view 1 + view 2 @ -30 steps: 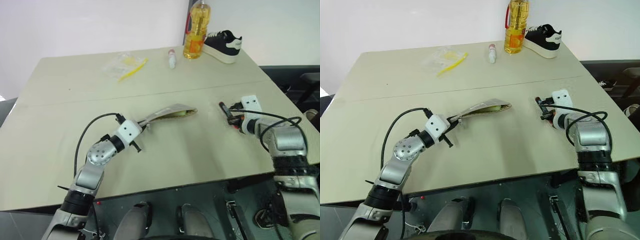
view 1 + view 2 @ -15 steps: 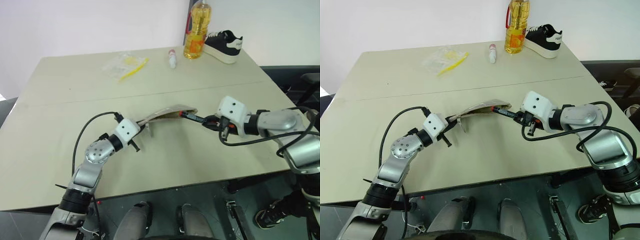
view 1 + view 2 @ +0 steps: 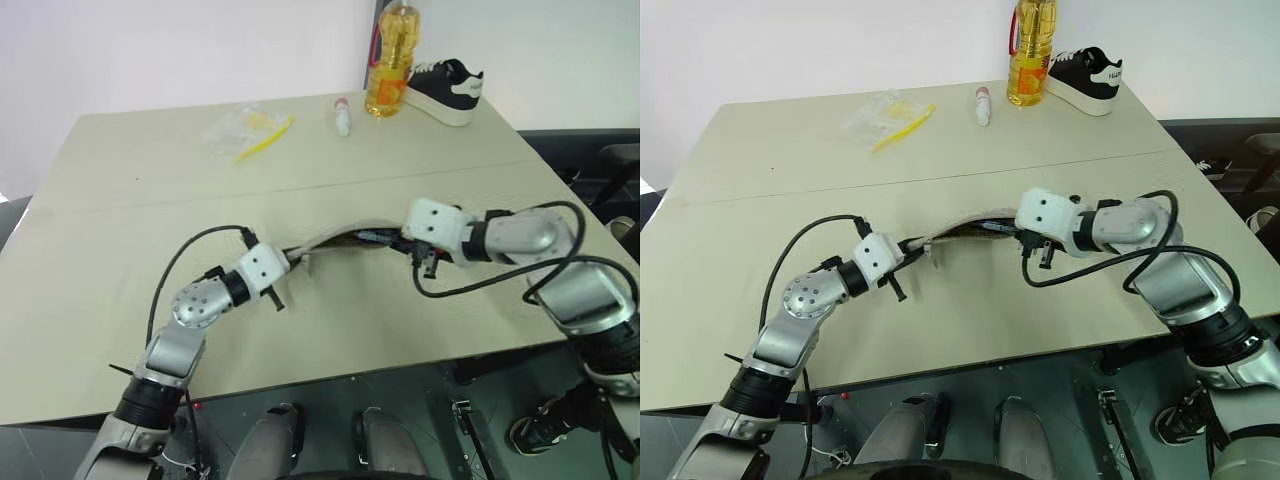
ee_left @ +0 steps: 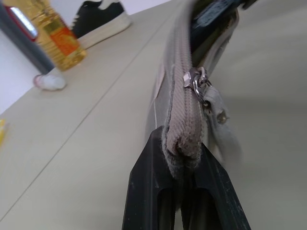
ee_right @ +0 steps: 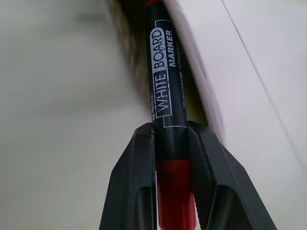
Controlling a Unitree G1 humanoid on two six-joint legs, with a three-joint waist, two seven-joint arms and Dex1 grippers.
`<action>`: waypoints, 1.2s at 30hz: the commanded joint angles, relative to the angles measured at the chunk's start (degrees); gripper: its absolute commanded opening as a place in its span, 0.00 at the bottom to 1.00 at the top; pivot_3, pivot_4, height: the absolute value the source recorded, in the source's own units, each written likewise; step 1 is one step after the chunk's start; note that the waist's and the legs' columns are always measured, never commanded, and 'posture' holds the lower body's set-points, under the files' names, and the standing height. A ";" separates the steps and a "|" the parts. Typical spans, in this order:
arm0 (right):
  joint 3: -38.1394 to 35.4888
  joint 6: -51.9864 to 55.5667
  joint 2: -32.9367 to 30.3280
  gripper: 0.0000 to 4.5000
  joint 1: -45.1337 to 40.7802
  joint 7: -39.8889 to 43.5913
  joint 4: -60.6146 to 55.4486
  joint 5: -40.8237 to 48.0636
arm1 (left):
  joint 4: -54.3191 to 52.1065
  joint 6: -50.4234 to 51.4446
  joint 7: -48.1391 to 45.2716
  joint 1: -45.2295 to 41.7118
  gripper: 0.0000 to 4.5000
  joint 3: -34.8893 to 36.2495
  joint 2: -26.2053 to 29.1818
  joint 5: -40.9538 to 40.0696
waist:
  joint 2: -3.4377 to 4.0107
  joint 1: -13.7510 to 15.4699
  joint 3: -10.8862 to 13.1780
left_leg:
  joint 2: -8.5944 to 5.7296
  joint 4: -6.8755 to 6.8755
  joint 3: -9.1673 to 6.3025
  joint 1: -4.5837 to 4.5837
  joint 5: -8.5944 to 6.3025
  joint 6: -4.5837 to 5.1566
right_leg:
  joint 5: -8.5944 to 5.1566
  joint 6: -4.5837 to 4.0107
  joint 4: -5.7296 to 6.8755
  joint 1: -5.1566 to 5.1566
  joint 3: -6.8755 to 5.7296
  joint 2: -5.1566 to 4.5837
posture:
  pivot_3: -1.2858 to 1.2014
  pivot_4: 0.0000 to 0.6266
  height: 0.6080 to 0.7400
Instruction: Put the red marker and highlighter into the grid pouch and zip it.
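The left claw (image 4: 184, 165) is pinched on the zipper-edge end of the grid pouch (image 3: 965, 225), holding that end up off the table (image 3: 790, 160). The zipper pull (image 4: 199, 86) sits just ahead of its fingertips. The right claw (image 5: 171, 139) clamps the red marker (image 5: 167, 88) between both fingers, the marker's front end inside the pouch's open mouth. The highlighter cannot be made out.
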 commanded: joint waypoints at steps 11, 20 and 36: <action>6.09 -5.31 6.74 0.32 -6.65 2.14 -0.95 -10.45 | -4.50 1.81 -2.34 -1.16 0.00 -1.16 0.36 -0.92 | 0.00 0.01 0.00 | -0.02 0.01 -0.01 0.00 0.00 0.00 | 0.02 0.03 0.01 0.00 0.00 0.01 | 0.52 0.24 1.00; -14.20 6.66 7.53 0.63 -6.89 6.95 -4.85 9.61 | -2.58 9.84 3.96 -3.07 0.00 4.66 -4.97 -6.22 | -0.02 0.11 0.01 | -0.01 0.02 -0.03 0.01 0.01 0.01 | 0.09 0.16 0.02 0.02 -0.01 0.03 | 0.52 0.24 1.00; -9.93 21.20 29.39 0.63 -4.49 -18.03 -2.50 14.17 | -1.33 27.90 10.94 -12.76 0.00 9.16 -16.30 -18.21 | -0.27 0.04 0.02 | -0.03 0.05 -0.10 0.04 0.05 -0.01 | 0.13 0.22 0.22 -0.03 -0.07 0.07 | 0.52 0.24 1.00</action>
